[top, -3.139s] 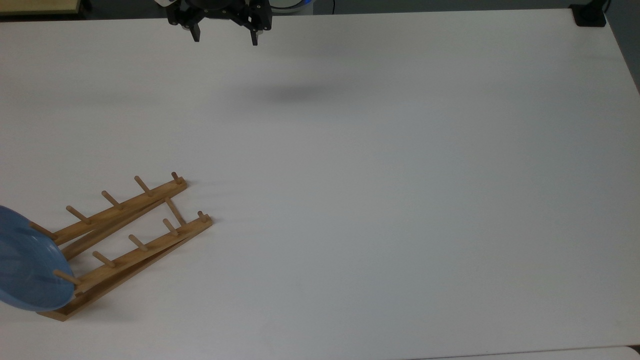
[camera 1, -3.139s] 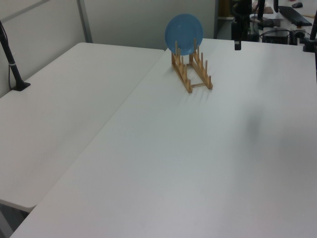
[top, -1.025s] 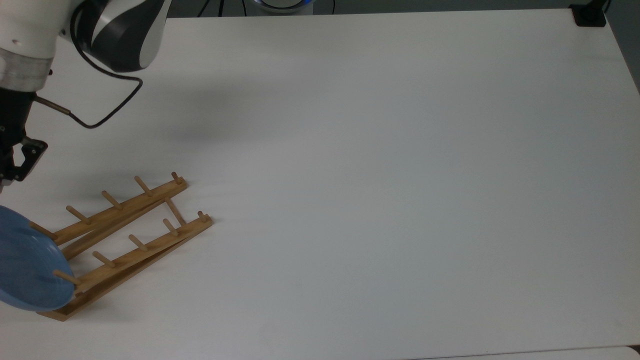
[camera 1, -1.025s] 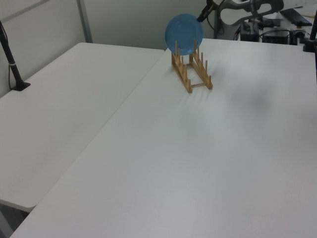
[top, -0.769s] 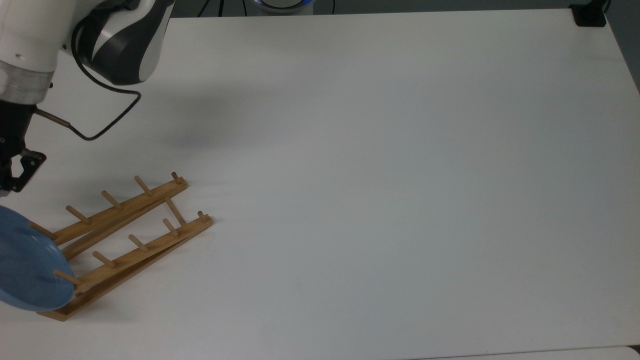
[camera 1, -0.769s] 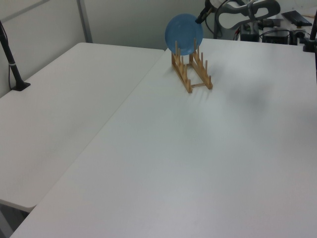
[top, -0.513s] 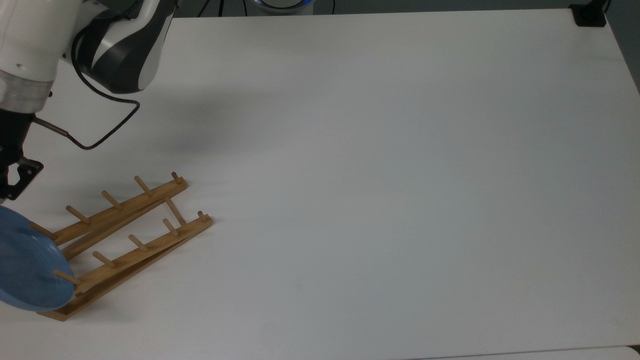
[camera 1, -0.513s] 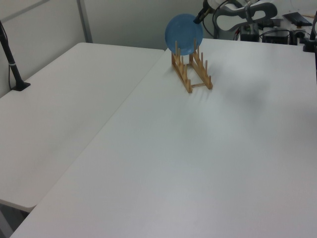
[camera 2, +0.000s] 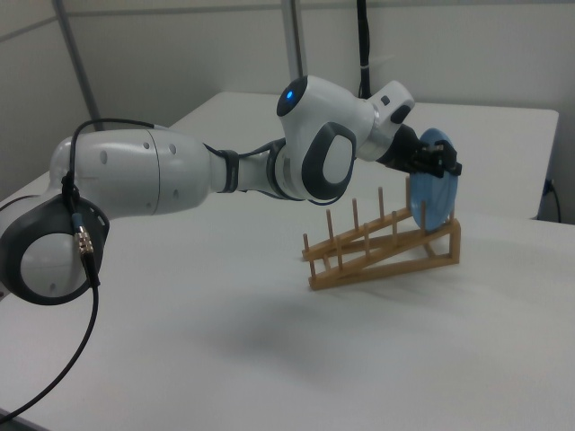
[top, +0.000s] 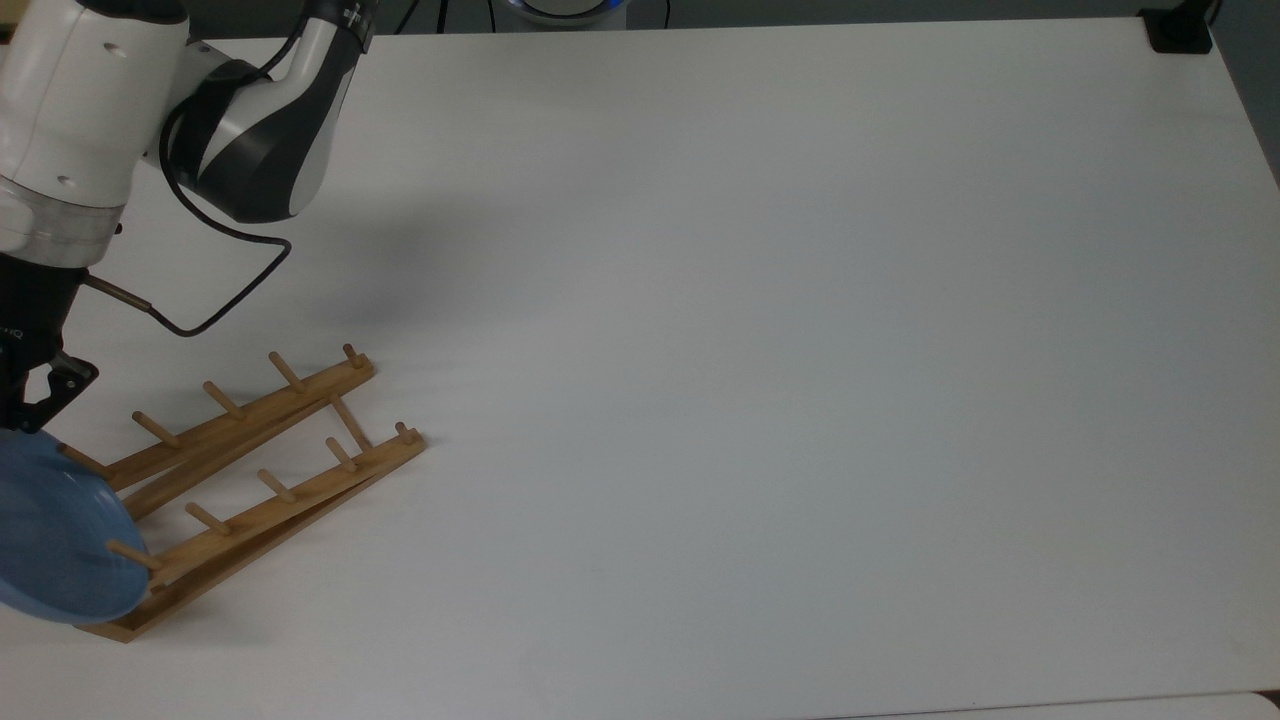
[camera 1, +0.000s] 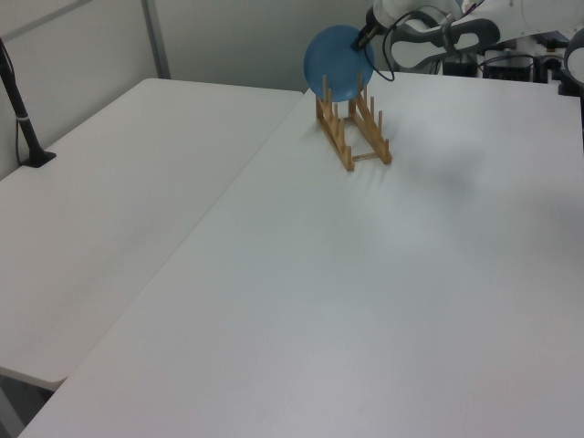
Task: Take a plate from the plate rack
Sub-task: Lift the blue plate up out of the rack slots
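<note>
The light-blue plate (top: 50, 535) stands upright in the end slot of the wooden plate rack (top: 262, 470), at the top view's lower left. In the left view the plate (camera 1: 336, 64) faces the camera at the rack's (camera 1: 356, 132) far end. My gripper (top: 22, 412) is closing around the plate's upper rim. In the right view the gripper (camera 2: 439, 162) sits at the top edge of the plate (camera 2: 434, 199), above the tilted rack (camera 2: 377, 253).
The white arm (top: 90, 110) and its black cable (top: 225, 305) reach over the table's left side in the top view. A black mount (top: 1178, 30) sits at the table's far right corner. A black post (camera 1: 23, 109) stands on the neighbouring table.
The gripper has come from the top view's upper edge to the left side and has kept sinking toward the plate's rim. Plate and rack have not moved.
</note>
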Controlling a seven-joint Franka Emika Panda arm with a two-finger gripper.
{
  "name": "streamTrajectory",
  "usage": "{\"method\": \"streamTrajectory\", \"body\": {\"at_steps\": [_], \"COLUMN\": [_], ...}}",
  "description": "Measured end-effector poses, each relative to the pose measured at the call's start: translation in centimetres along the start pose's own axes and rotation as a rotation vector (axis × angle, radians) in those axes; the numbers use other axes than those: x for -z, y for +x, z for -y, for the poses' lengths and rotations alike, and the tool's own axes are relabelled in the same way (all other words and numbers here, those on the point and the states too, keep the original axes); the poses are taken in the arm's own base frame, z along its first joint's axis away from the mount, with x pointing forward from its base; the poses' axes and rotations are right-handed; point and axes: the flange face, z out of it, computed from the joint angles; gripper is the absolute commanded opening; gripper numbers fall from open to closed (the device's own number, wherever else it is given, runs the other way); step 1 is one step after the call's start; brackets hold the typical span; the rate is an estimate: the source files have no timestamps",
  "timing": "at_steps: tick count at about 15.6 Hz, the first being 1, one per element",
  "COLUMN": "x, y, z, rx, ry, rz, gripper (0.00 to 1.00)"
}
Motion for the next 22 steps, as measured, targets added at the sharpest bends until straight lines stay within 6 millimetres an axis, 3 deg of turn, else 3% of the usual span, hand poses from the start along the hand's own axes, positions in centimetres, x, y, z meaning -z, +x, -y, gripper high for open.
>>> {"method": "streamTrajectory", "body": {"at_steps": [1,7,10,13,18,20,22], "x": [0.1,0.6,2.0,4.8,12.8,14.8,15.2], "y": [0.1,0.7,2.1,4.1,7.6,7.0,4.8], "z": [-0.1,-0.5,-1.5,-3.5,-8.6,-8.3,-6.4], "rx": [0.000,-0.002,-0.011,-0.059,-0.393,-0.520,-0.612], "ry": [-0.003,-0.011,-0.024,-0.037,-0.011,0.063,0.164], "rz": [-0.005,-0.026,-0.061,-0.108,-0.210,-0.184,-0.052], "gripper": [0.00,0.00,0.00,0.00,0.00,0.00,0.00]}}
